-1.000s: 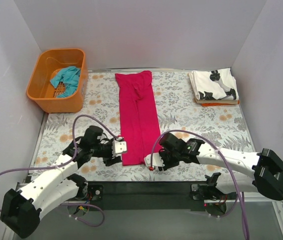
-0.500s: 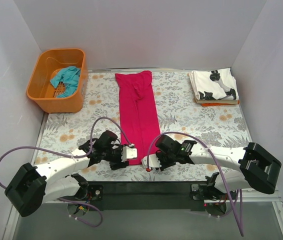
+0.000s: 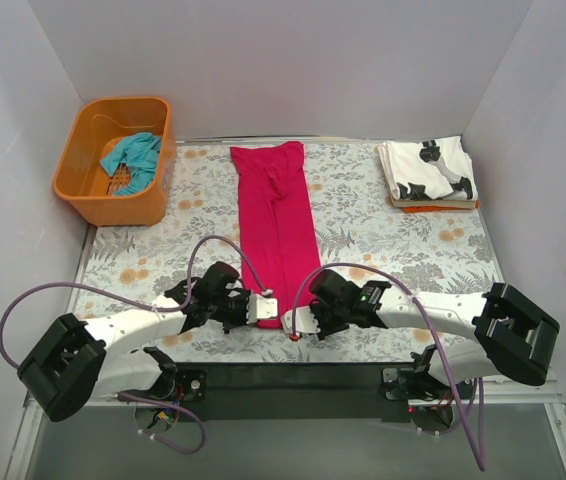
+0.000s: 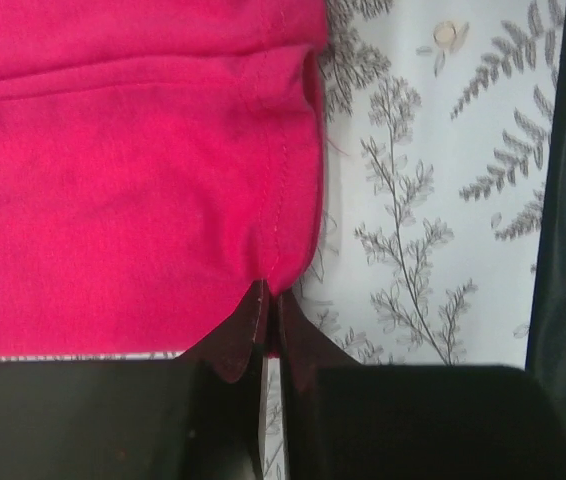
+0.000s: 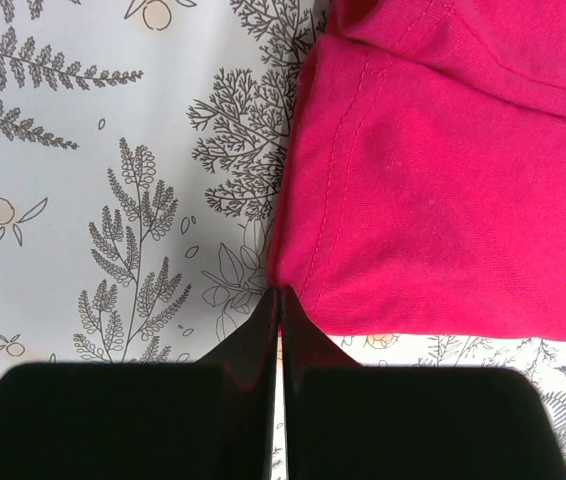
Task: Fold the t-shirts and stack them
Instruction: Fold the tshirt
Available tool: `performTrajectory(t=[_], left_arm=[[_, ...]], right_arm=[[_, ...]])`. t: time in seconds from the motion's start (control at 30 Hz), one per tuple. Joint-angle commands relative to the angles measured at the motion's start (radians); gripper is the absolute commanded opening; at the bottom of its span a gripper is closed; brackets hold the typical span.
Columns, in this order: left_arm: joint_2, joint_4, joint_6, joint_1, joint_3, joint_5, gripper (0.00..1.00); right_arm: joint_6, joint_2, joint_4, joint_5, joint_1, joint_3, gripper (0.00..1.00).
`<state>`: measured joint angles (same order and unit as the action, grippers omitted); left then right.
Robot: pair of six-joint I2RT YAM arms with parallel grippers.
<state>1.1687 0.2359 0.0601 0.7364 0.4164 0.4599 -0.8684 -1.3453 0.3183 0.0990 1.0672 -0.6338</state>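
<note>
At least four shirts: a teal shirt in the one basket at the worktop's far left corner, a red shirt in a long strip down the middle, a white shirt folded on top of an orange one at the far right corner. The left gripper is clamped on the strip's near left corner, the right gripper on its near right. The cloth looks light and limp, so hemmed corners suit gripping.

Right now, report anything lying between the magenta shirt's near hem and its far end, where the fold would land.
Nothing visible does. The magenta shirt lies flat, its whole length bare; the basket and the white shirt sit off to the sides. The left hand and right hand are shut at its near corners.
</note>
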Motion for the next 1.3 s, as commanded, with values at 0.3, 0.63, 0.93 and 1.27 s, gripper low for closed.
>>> performTrajectory(t=[0.3, 0.63, 0.93, 1.27], left_arm=[[-0.268, 0.379, 0.04, 0.004, 0.087, 0.099, 0.0], [-0.16, 0.245, -0.02, -0.205, 0.203, 0.095, 0.0], [0.1, -0.036, 0.014, -0.338, 0.323, 0.043, 0.0], [0.33, -0.231, 0.053, -0.425, 0.439, 0.026, 0.0]], right_arm=[[0.111, 0.089, 0.26, 0.087, 0.031, -0.202, 0.01], [-0.014, 0.046, 0.22, 0.047, -0.143, -0.269, 0.01], [-0.113, -0.165, 0.154, 0.05, -0.291, -0.44, 0.01], [-0.216, -0.423, 0.127, 0.082, -0.427, -0.717, 0.01]])
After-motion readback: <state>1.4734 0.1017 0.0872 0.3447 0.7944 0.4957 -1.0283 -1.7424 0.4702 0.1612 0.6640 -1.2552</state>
